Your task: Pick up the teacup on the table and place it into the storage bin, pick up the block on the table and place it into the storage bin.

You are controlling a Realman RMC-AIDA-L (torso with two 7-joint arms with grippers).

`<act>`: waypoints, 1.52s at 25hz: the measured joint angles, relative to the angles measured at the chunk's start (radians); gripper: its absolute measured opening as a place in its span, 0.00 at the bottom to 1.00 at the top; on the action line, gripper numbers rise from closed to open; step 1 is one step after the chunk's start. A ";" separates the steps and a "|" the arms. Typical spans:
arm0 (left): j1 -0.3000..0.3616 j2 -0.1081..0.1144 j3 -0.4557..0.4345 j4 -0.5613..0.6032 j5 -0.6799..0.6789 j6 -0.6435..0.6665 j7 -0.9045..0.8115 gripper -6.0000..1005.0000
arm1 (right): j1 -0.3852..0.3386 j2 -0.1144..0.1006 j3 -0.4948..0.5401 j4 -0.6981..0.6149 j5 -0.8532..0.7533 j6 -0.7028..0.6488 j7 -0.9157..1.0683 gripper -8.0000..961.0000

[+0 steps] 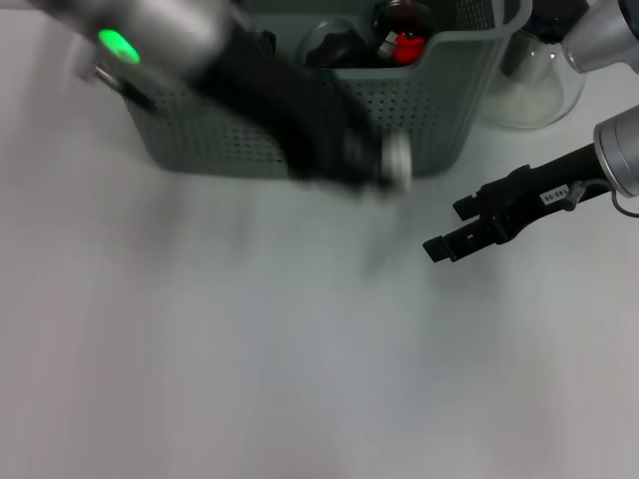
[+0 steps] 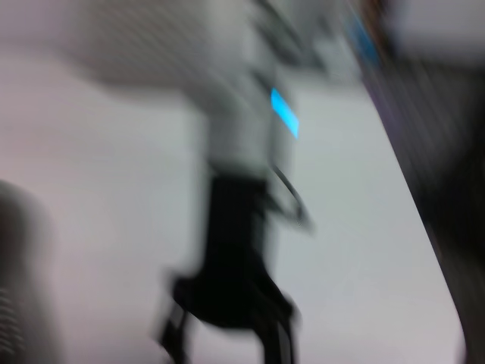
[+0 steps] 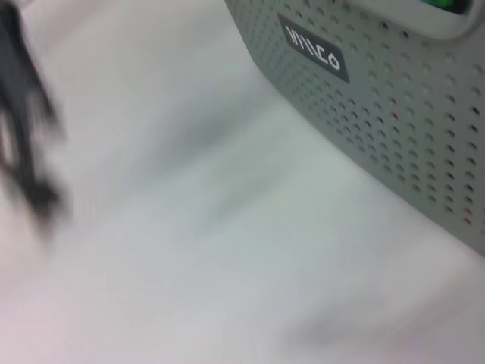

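Note:
The grey-green perforated storage bin [image 1: 439, 110] stands at the back of the white table; its black label [image 3: 312, 50] shows in the right wrist view. My left arm is motion-blurred and crosses in front of the bin, with the left gripper [image 1: 374, 165] raised well above the table. A small whitish blurred thing [image 1: 398, 162] sits at its tip; I cannot tell whether it is the teacup. No block shows on the table. My right gripper [image 1: 451, 228] is open and empty, hovering over the table to the right of the bin.
A clear glass teapot [image 1: 529, 85] stands right of the bin. Inside the bin lie a dark round object [image 1: 334, 45] and a red and black item [image 1: 403, 40]. The table [image 1: 250, 349] is bare white in front.

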 joint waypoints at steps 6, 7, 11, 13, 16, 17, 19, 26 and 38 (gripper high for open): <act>0.019 0.087 -0.269 -0.026 -0.137 -0.134 -0.135 0.42 | -0.001 -0.007 0.001 0.000 0.000 0.000 0.001 0.98; 0.021 0.096 -0.256 -0.035 -0.128 -0.202 -0.149 0.42 | -0.001 -0.008 0.001 0.001 0.000 0.002 0.000 0.98; 0.010 0.127 -0.162 -0.122 -0.070 -0.450 -0.206 0.42 | -0.002 -0.008 0.000 0.003 0.000 0.006 -0.001 0.98; -0.010 0.137 -0.110 -0.185 -0.028 -0.568 -0.230 0.42 | -0.002 -0.008 -0.002 0.000 0.000 0.007 0.000 0.98; -0.025 0.138 -0.084 -0.223 0.006 -0.635 -0.239 0.42 | -0.001 -0.008 -0.004 -0.001 0.000 0.002 0.001 0.98; -0.056 0.138 -0.041 -0.308 0.070 -0.743 -0.245 0.42 | -0.001 -0.008 -0.005 -0.002 0.000 0.002 0.001 0.98; -0.072 0.139 -0.015 -0.349 0.098 -0.779 -0.246 0.42 | 0.000 -0.008 -0.006 -0.002 -0.001 0.000 0.000 0.98; -0.101 0.104 0.084 -0.416 0.255 -0.920 -0.308 0.64 | 0.002 -0.008 -0.006 -0.002 -0.013 -0.001 -0.001 0.98; 0.128 0.058 -0.001 0.083 -0.147 -0.432 -0.220 0.84 | 0.005 -0.011 0.003 -0.002 -0.017 -0.001 -0.033 0.98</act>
